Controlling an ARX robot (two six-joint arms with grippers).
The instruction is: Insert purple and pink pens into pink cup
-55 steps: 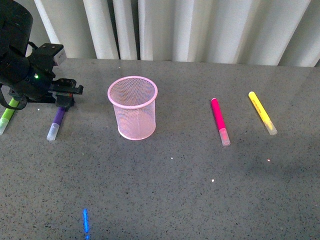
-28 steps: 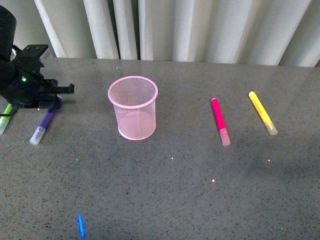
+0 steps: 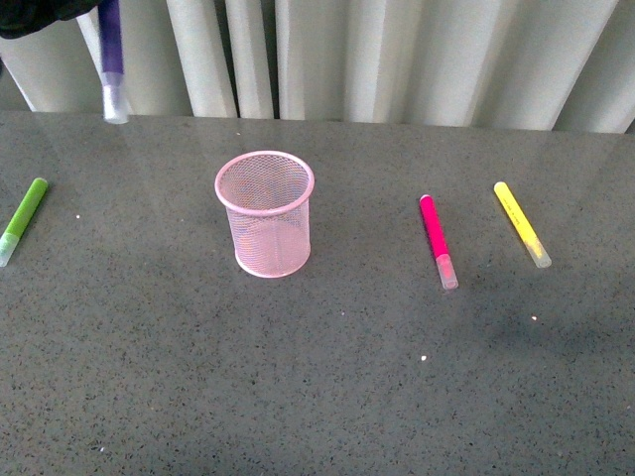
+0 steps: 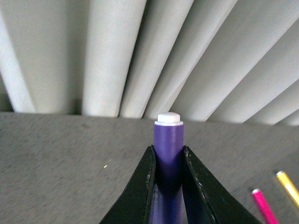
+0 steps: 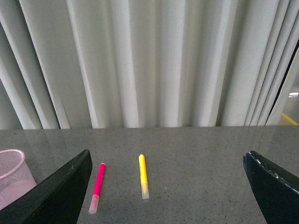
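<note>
My left gripper [image 4: 168, 161] is shut on the purple pen [image 4: 168, 144]. In the front view the purple pen [image 3: 111, 59] hangs upright, clear cap down, high at the top left, above and left of the pink cup [image 3: 265, 213]; the gripper itself is mostly out of frame there. The pink cup stands upright and empty at centre-left of the table. The pink pen [image 3: 437, 240] lies flat right of the cup; it also shows in the right wrist view [image 5: 97, 186]. My right gripper [image 5: 166, 186] is open and empty, seen only in its wrist view.
A lime-green marker [image 3: 22, 218] lies at the left edge of the grey table [image 3: 327, 377]. A yellow marker [image 3: 521, 223] lies right of the pink pen, also in the right wrist view [image 5: 143, 176]. Pale curtains [image 3: 397, 59] hang behind the table.
The left gripper has lifted the purple pen off the table and swung it from lying tilted at the left to hanging upright high above. The blue light spot at the front has gone.
</note>
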